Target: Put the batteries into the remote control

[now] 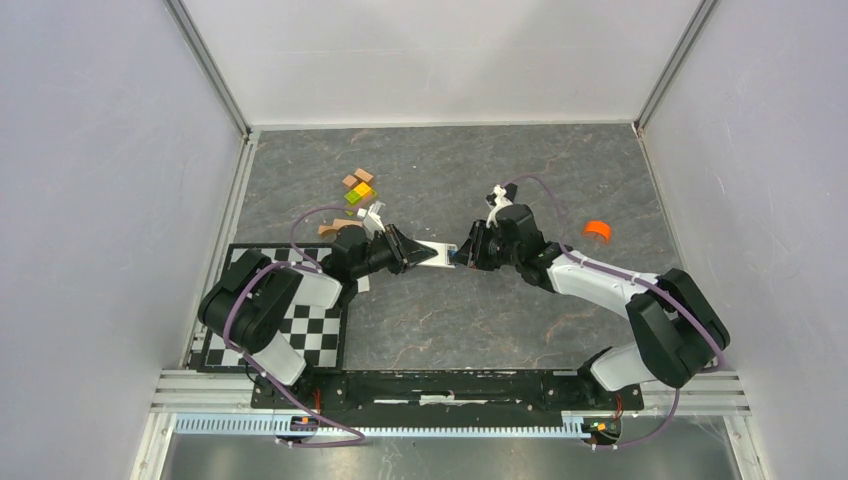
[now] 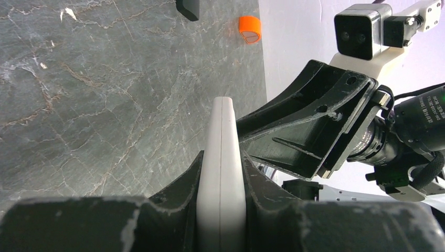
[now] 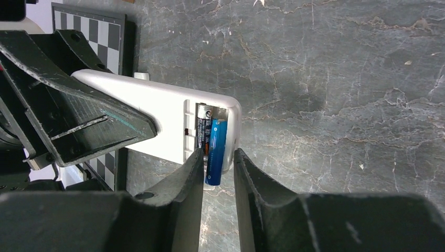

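Left hand (image 2: 221, 176) is clamped tight on one end of the remote control (image 2: 221, 126), edge-on to its own camera. The remote's battery bay faces the right hand (image 3: 218, 168). That hand is slightly open and opening around the blue battery (image 3: 215, 149), whose top end is in the bay while its bottom end pokes out past the remote's edge. The second battery (image 3: 202, 128), a dark one, is seated in the bay just beside the blue. The orange cap (image 1: 597, 230) lies on the table (image 3: 341, 105), well apart from the remote.

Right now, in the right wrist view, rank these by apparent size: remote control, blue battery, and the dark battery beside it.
Largest: remote control.
Then: blue battery.
Smallest-looking: dark battery, though its lower end is hidden, so those two may match.
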Controlling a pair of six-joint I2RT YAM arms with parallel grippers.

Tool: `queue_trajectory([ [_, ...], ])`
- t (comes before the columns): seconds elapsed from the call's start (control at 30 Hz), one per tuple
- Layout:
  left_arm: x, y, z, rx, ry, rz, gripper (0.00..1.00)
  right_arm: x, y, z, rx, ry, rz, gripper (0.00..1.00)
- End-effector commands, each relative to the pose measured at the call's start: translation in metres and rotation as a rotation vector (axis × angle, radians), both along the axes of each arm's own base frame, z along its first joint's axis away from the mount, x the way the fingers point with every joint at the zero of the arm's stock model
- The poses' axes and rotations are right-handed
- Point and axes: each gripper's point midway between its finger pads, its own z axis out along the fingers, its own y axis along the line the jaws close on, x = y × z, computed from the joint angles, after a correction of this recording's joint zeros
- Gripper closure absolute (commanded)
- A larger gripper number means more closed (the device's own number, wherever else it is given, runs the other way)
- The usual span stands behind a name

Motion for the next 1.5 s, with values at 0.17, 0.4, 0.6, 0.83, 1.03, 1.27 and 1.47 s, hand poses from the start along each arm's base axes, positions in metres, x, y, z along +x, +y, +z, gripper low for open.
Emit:
queue_trajectory([
  [0.17,-0.002,-0.006,0.039,-0.112,-0.04,-0.015,0.98,0.013,0.008,0.052,0.124,-0.098,-0.009,0.53],
  [0.4,-0.003,-0.007,0.054,-0.176,0.007,-0.013,0.98,0.008,-0.002,0.076,0.221,-0.19,-0.041,0.23],
  [0.6,-0.002,-0.008,0.079,-0.302,0.087,-0.001,0.98,0.003,-0.009,0.119,0.382,-0.325,-0.063,0.13],
  [0.83,0.004,-0.004,0.12,-0.509,0.141,0.014,0.98,0.003,-0.017,0.152,0.484,-0.388,-0.098,0.11],
  [1.03,0.006,0.0,0.13,-0.576,0.188,0.041,0.98,-0.001,-0.012,0.157,0.563,-0.342,-0.092,0.19],
  [1.27,0.01,0.001,0.123,-0.59,0.22,0.059,0.98,-0.006,-0.005,0.156,0.622,-0.303,-0.057,0.34],
  [1.47,0.01,0.001,0.121,-0.62,0.228,0.051,0.98,-0.005,-0.004,0.151,0.632,-0.282,-0.066,0.44],
])
